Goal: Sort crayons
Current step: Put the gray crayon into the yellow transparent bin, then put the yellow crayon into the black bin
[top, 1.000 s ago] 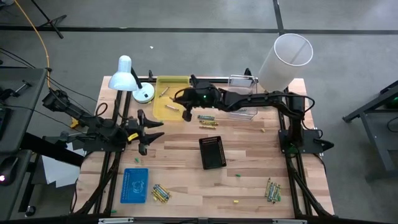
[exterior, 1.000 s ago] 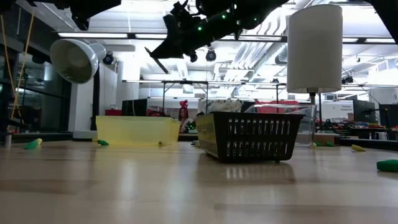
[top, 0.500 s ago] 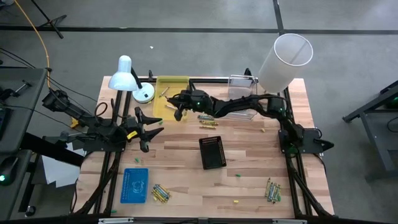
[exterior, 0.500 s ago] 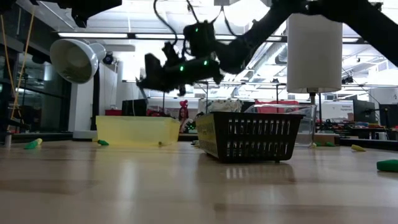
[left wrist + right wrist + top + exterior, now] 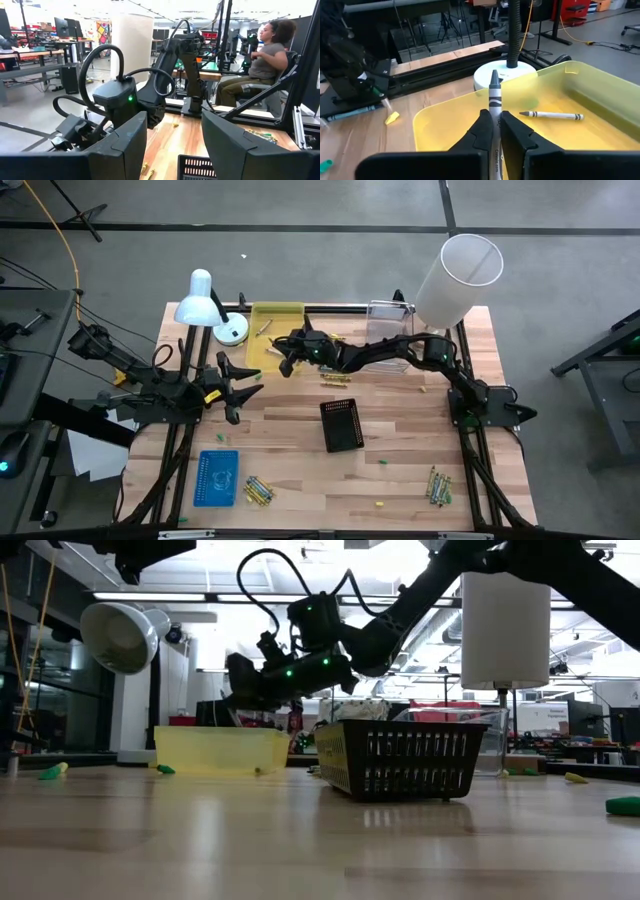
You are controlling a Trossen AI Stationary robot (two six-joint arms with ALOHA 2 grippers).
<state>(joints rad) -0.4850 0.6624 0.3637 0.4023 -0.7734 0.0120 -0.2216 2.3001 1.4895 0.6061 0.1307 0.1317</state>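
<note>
While the left gripper (image 5: pixel 232 385) waits partly open at the table's left side, the right gripper (image 5: pixel 495 131) pinches a grey crayon (image 5: pixel 494 107) over the yellow tray (image 5: pixel 600 90) (another grey crayon (image 5: pixel 551 115) lies inside). More crayons (image 5: pixel 438 484) sit scattered on the table (image 5: pixel 300 440).

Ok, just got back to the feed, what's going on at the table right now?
The right gripper is out over the yellow tray, pinching a grey crayon between its fingers, seemingly about to drop it in. Another grey crayon already lies in that tray. The left gripper waits open near the table's left side, holding nothing. More crayons lie loose on the wood beside the tray.
</note>
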